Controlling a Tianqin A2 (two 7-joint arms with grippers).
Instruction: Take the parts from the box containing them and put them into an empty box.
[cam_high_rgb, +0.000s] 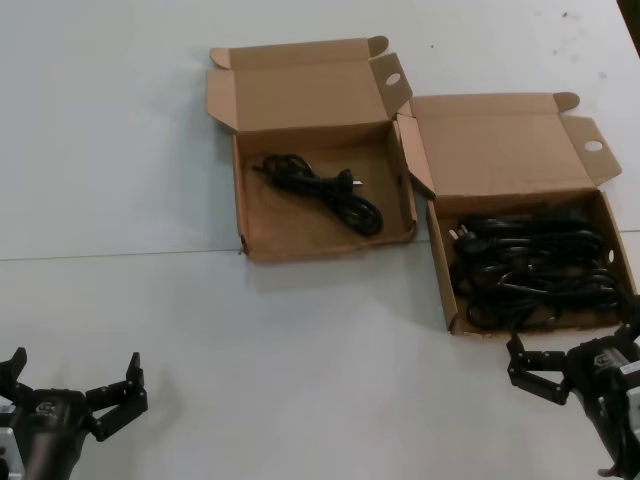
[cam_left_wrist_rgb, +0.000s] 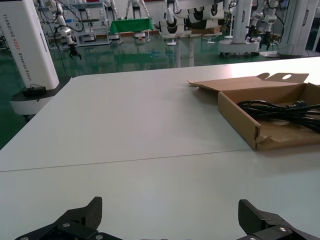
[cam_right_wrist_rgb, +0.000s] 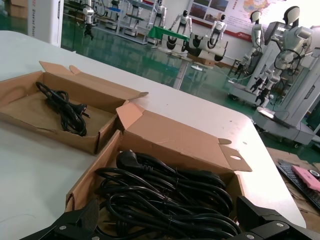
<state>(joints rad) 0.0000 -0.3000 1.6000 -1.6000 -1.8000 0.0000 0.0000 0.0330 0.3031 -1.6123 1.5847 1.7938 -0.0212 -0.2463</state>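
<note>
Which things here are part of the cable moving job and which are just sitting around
Job:
full box
pile of cables
other box, one cable inside
right gripper, jaws open, at full box
left gripper, jaws open, parked

Lying about:
white table only

The left gripper (cam_high_rgb: 72, 385) is held low at the near left of the scene, its black fingers (cam_left_wrist_rgb: 82, 216) spread wide apart and pointed toward the far side. The right gripper (cam_high_rgb: 575, 350) is held at the near right, its fingers (cam_right_wrist_rgb: 75, 222) likewise spread open and directed forward, with only the dark wrist behind it seen at the near edge. Nothing is gripped by either gripper.
</note>
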